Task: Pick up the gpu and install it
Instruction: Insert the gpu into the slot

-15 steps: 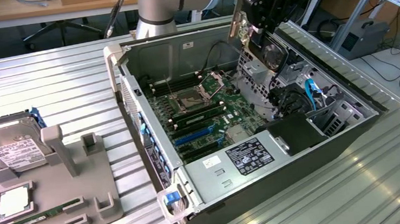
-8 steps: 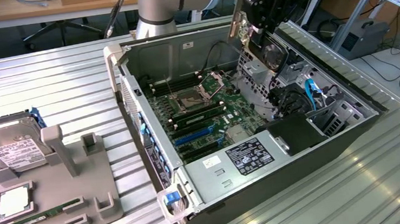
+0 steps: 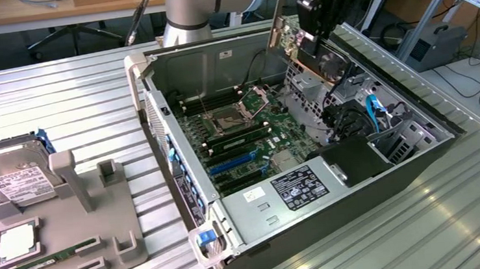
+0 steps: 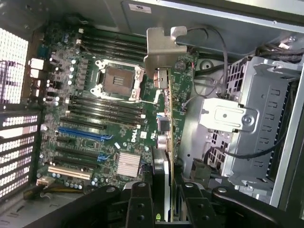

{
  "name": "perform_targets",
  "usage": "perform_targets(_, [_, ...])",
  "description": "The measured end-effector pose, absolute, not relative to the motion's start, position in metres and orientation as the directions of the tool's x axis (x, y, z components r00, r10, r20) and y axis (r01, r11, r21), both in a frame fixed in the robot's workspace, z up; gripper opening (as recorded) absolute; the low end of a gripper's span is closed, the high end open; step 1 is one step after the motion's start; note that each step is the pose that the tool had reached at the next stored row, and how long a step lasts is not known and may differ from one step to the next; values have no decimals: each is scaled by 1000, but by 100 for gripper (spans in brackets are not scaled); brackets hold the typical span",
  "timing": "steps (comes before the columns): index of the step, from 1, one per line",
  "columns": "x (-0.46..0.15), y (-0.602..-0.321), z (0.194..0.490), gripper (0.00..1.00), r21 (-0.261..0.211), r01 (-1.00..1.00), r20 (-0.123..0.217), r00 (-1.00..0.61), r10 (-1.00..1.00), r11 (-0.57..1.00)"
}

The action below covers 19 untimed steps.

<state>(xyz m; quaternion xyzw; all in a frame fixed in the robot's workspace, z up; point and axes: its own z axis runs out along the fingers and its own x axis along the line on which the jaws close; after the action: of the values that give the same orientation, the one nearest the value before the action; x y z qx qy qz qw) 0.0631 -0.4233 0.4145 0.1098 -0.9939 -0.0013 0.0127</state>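
The gpu (image 3: 331,63), a dark card with a round cooler and a shiny silver end bracket (image 3: 280,21), hangs tilted above the far right side of the open computer case (image 3: 231,239). My gripper (image 3: 313,37) is shut on its upper edge. In the wrist view the gpu (image 4: 161,161) shows edge-on, running away from my gripper (image 4: 164,209), and its bracket (image 4: 160,50) sticks out over the motherboard (image 4: 95,114). The card is held above the board, apart from the blue expansion slots (image 4: 80,135). The black fingers (image 4: 138,204) press on both of its faces.
A grey fixture tray (image 3: 65,221) at the exterior view's left carries a silver hard drive (image 3: 9,177), a CPU (image 3: 19,242) and a green RAM stick (image 3: 38,263). Inside the case are a metal drive cage (image 4: 256,123), cables (image 3: 373,113) and the empty CPU socket (image 4: 116,78).
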Motion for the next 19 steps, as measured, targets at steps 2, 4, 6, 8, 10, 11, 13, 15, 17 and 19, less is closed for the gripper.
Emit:
perform_targets(2, [63,-423,415,27,5,-251,25,-968,-252,968])
perform_targets(4, [63,-423,414,27,5,-333,25,-943,-333,943])
perform_targets(6, [63,-423,414,27,5,-386,25,-922,-386,923])
perform_targets(8, [63,-423,414,27,5,-456,25,-890,-456,890])
perform_targets(10, [63,-423,415,27,5,-517,25,-856,-517,856])
perform_targets(11, [63,-423,414,27,5,-546,25,-837,-546,837])
perform_targets(13, [63,-423,414,27,5,-607,25,-794,-607,795])
perform_targets(15, [63,-423,414,27,5,-641,25,-768,-641,768])
perform_targets(17, [63,-423,414,27,6,-697,25,-717,-697,717])
perform_targets(19, [63,-423,413,27,5,-762,25,-648,-762,648])
